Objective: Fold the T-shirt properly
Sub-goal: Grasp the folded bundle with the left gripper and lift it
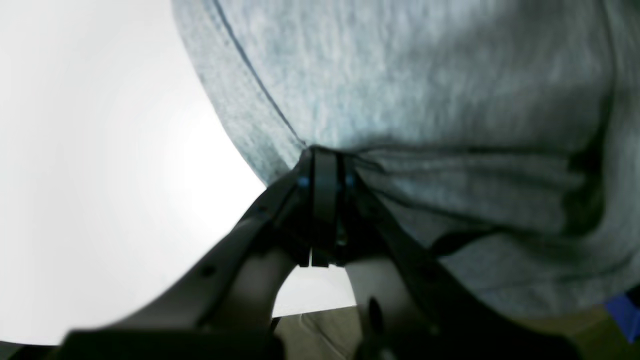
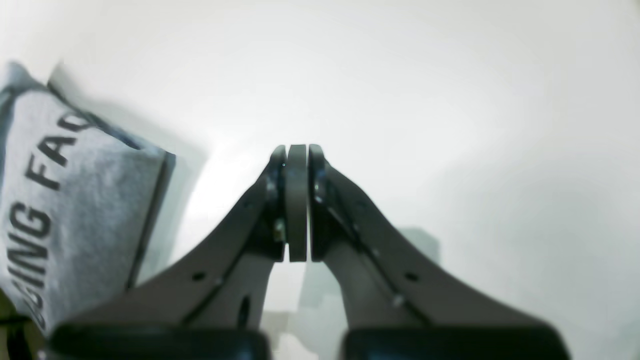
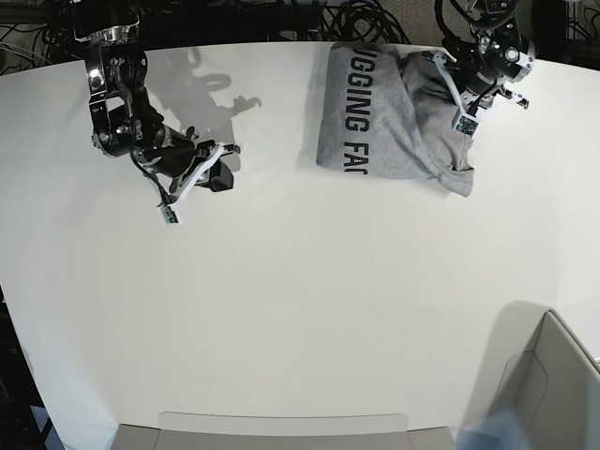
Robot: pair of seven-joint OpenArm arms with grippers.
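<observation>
The heather-grey T-shirt (image 3: 389, 127) lies partly folded at the back right of the white table, black lettering facing up along its left part. My left gripper (image 3: 462, 125) is at the shirt's right side, shut on a bunched fold of its fabric. In the left wrist view the left gripper (image 1: 325, 156) pinches the T-shirt (image 1: 425, 90) where a seam runs in, and cloth fills most of the frame. My right gripper (image 3: 173, 214) hovers over bare table far to the left. The right wrist view shows the right gripper (image 2: 296, 155) shut on nothing, with the lettered T-shirt (image 2: 80, 200) at its left.
The white table (image 3: 300, 309) spreads wide in front of the shirt. A grey box (image 3: 548, 394) stands at the front right corner. A flat grey tray edge (image 3: 281, 427) runs along the front. Cables (image 3: 361, 17) lie behind the table's back edge.
</observation>
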